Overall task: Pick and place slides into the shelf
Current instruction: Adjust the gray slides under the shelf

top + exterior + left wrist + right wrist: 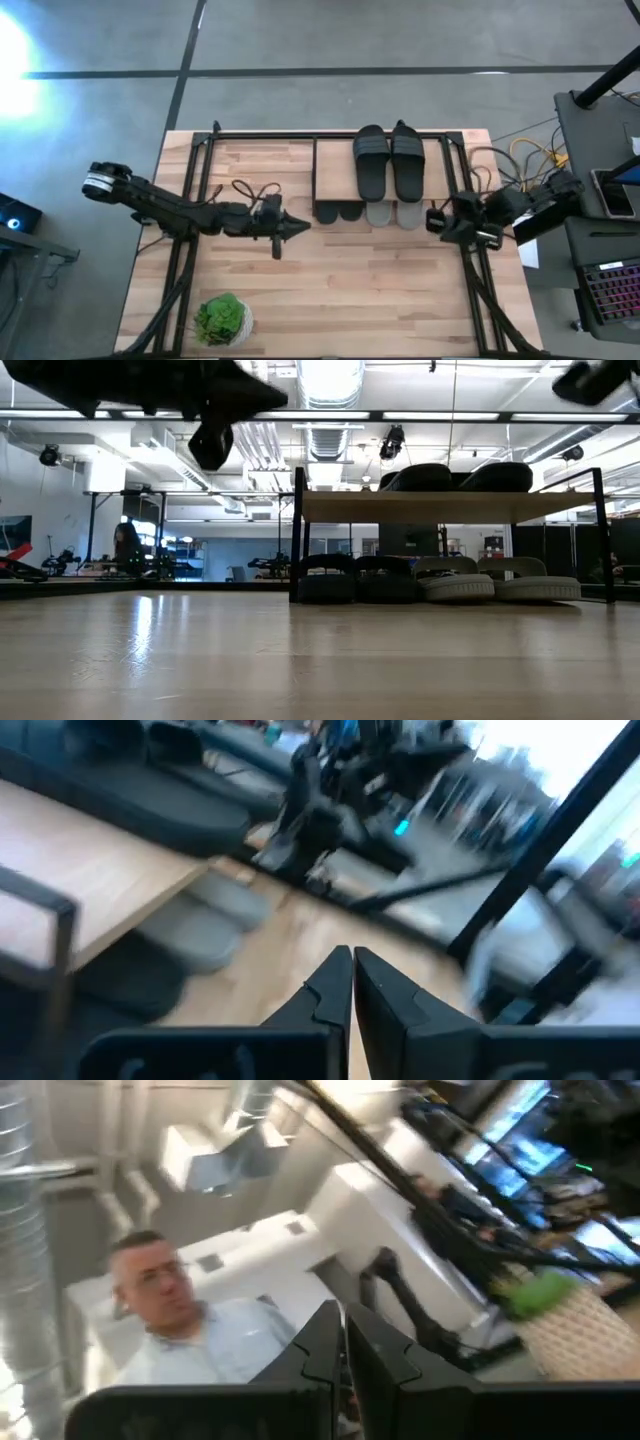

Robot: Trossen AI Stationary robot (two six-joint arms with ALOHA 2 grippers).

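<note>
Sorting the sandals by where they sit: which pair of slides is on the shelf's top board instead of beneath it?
The black pair lying on the shelf's wooden top board. The other black pair and the light grey pair sit underneath, on the table.

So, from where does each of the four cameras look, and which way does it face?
High: above, facing down; both arms, low black-framed wooden-topped shelf.
Low: table height, facing the shelf; arms overhead.
Left wrist: past the shut left claw toward light grey rubber slides.
Right wrist: past the shut right claw toward a person, green potted plant.
High and low share a black rubber pair on top.
</note>
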